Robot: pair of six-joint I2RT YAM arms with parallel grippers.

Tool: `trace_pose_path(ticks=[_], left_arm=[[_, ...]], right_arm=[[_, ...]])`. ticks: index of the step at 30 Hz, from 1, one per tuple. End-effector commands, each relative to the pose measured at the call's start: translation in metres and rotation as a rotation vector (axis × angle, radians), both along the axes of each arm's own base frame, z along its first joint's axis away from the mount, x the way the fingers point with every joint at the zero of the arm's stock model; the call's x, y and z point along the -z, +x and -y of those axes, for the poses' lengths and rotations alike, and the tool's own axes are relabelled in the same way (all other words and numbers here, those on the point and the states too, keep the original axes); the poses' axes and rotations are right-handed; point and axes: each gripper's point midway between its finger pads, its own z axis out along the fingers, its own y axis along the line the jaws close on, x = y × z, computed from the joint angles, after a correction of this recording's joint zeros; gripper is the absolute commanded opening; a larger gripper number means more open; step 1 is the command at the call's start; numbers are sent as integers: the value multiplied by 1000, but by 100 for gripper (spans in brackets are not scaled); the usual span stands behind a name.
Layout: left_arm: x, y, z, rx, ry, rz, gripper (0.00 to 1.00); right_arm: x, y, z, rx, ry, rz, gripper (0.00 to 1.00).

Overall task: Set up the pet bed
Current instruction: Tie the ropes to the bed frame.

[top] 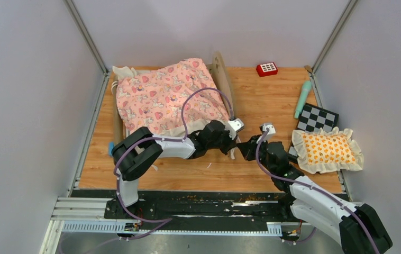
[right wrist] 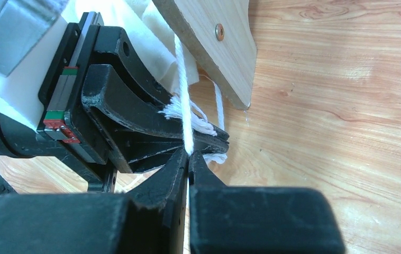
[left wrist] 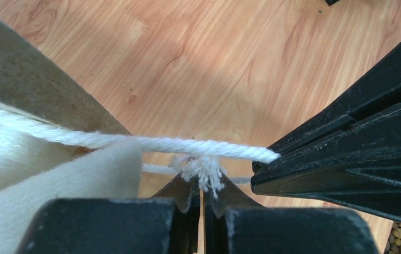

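so the left gripper (left wrist: 201, 186) is clamped on a frayed cord end (left wrist: 204, 170), the right gripper (right wrist: 189, 157) pinches a white cord (right wrist: 183, 90), both just off the pet bed (top: 169, 98)'s front corner

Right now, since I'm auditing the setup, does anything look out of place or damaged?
The cord end pinched in the left gripper is frayed. The pillow lies partly on the checkered board, off the pet bed.
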Motion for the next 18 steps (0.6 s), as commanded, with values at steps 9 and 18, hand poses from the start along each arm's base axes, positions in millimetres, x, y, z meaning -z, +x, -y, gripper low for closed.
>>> trace_pose_path(ticks=[9, 18], left_arm=[[50, -4, -25, -40, 62, -173, 0], [50, -8, -19, 17, 59, -219, 0]], right_arm=[[-73, 2, -9, -65, 90, 269, 3], [-70, -11, -19, -201, 11, 360, 2]])
